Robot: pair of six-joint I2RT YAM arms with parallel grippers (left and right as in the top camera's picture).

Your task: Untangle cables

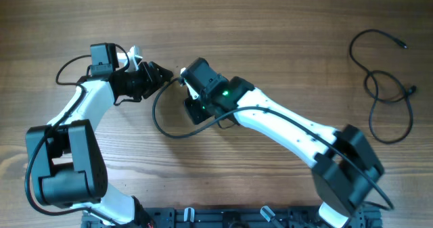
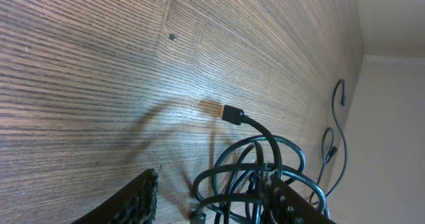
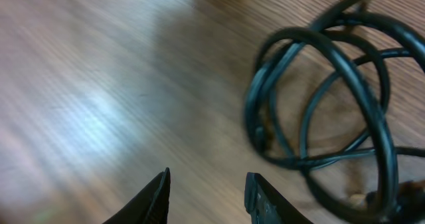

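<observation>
**Main risk: cinching the knot instead of opening it**

The bundle sits left of centre on the surface, roughly 10 o'clock from its middle in the overhead view, between the two arms. The loop toward 6 o'clock is the right arm's own cable. One loose cable lies well apart at 2–3 o'clock, already free.

Left end effector: fingers part-way apart, coils bunched beyond one finger. It pinches no strand; can't tell whether any coils hang on it. Right end effector: jaws apart, nothing btw. them. In its wrist view the bundle is off at 2 o'clock, not in the gap.

What could go wrong, as I judge it:
- If right closes where it is, it grabs air or scrapes the surface, since the coils are off to the side.
- The coils overlap closely. If it catches several strands at once, pulling would tighten the knot, not free it.
- Left pinches nothing. A tug from right could drag the whole bundle away w/ no separation.
- The plug sticks out at 11 o'clock of the coils and is prob. the snag point if drawn through a loop.
- The loop of the right arm's own cable may hook on the left arm.
- The arms are nearly nose to nose — any inward move risks a collision.
</observation>
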